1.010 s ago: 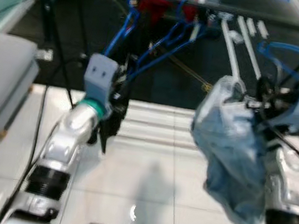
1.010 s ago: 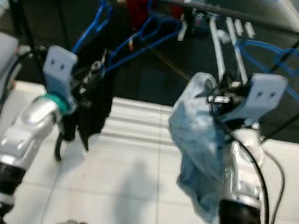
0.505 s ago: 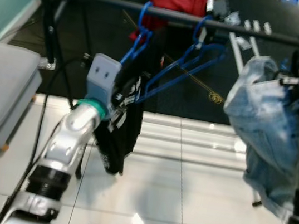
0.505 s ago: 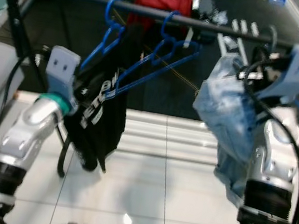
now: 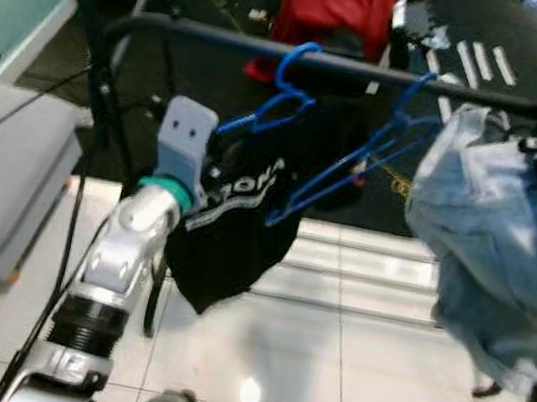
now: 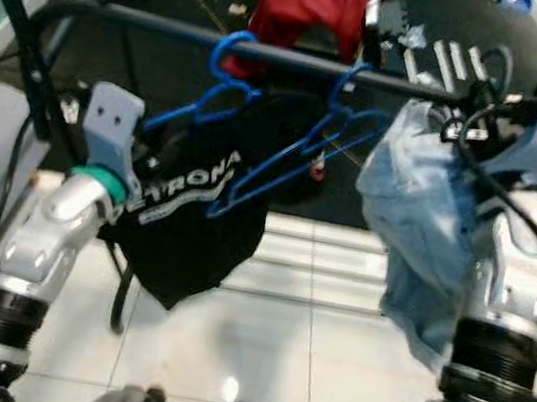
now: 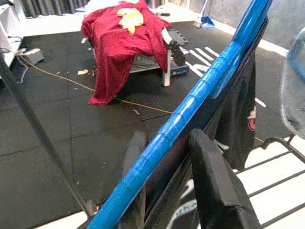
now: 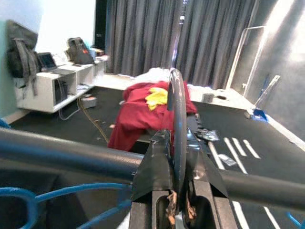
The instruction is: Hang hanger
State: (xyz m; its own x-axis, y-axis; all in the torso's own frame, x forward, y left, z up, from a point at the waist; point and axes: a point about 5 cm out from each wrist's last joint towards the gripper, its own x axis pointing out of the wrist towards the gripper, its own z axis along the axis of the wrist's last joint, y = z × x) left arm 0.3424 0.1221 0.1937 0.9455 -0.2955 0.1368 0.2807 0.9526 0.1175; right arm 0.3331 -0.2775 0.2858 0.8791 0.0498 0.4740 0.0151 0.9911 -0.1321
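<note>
We hold both arms raised in front of a black clothes rail (image 6: 299, 61) that runs across the scene. Our left gripper (image 7: 167, 162) reaches up and forward from the bent silver arm, its two black fingers (image 7: 209, 176) on the cloth hung from a blue hanger (image 6: 224, 103). That hanger carries a black T-shirt (image 6: 185, 219) with white lettering, and its hook sits over the rail, with the hanger tilted down toward our left. An empty blue hanger (image 6: 305, 156) hangs from the rail just beside it, toward the right.

Our right gripper (image 8: 177, 157) is lifted to rail height, its fingers pressed onto the dark hook of a hanger (image 8: 177, 114), which rises just in front of the rail. A pale blue denim garment (image 6: 414, 243) droops from it, down along our right arm.

Below us the floor (image 6: 306, 358) is glossy white tile; beyond the rail it turns to dark matting (image 7: 57, 129). A red cloth (image 7: 124, 43) is draped over something low there. Grey curtains (image 8: 200, 43) close off the far wall, and white shelving (image 8: 52, 86) stands at the side.
</note>
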